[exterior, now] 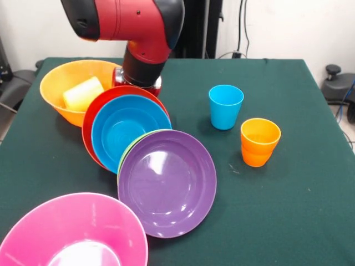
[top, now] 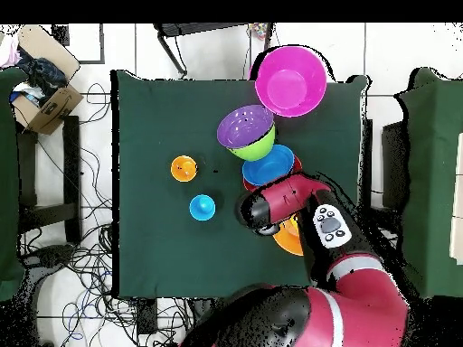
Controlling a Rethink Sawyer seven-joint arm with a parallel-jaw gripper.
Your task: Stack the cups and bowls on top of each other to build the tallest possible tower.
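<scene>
Claw (exterior: pixel 137 83) state untellable behind red bowl (exterior: pixel 125 124); yellow cup (exterior: pixel 83 93) only in front view.

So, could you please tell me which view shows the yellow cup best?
The front view: the yellow cup lies on its side inside the orange bowl, plainly visible. In the overhead view the arm covers most of that bowl, and the cup cannot be seen.

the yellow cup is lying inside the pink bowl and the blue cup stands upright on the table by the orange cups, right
Not quite. The yellow cup lies inside the orange bowl, not the pink bowl, as the front view shows. The rest holds: the blue cup stands upright by the orange cups.
</scene>
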